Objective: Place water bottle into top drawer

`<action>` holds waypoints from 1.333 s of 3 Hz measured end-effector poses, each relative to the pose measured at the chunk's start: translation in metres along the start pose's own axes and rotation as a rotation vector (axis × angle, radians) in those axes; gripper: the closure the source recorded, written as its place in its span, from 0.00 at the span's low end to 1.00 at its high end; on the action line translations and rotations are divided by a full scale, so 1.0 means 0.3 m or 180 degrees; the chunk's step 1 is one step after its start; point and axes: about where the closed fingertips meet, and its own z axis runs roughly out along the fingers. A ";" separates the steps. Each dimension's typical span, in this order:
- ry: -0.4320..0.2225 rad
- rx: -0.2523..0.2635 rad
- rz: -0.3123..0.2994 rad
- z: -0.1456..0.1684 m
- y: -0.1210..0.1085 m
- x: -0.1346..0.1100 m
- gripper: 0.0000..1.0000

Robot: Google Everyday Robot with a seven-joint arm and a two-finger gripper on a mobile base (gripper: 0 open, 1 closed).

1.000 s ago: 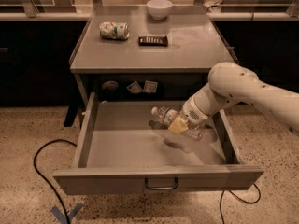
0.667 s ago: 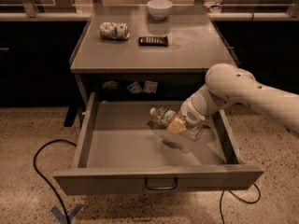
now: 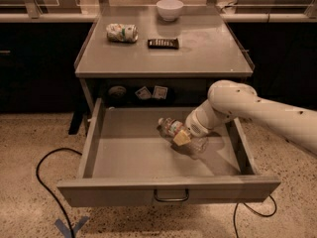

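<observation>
The top drawer (image 3: 126,155) is pulled wide open under the grey table, its curved handle (image 3: 171,197) centred on the front panel. The water bottle (image 3: 170,126) is clear, with a white cap pointing left and a printed label. It lies tilted over the right middle of the drawer's inside, with a shadow on the drawer floor beneath it. My gripper (image 3: 186,138) reaches in from the right on the white arm (image 3: 233,103) and is shut on the bottle's middle, one tan fingertip (image 3: 181,138) showing in front of it.
On the table top (image 3: 198,53) lie a crushed white-green can (image 3: 122,32), a dark flat bar (image 3: 163,43) and a white bowl (image 3: 169,9). A black cable (image 3: 42,182) loops on the floor at the left, near blue tape (image 3: 71,227).
The arm's elbow has shifted a little to the left and down. The bottle stays in the gripper but is now lower, nearer the drawer floor.
</observation>
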 end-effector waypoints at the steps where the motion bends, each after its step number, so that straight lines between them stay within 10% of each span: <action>1: -0.0064 -0.0023 0.0094 0.061 -0.008 0.011 1.00; 2: -0.0108 -0.0108 0.0156 0.100 0.000 0.015 1.00; 4: -0.0109 -0.0114 0.0159 0.102 0.001 0.015 0.59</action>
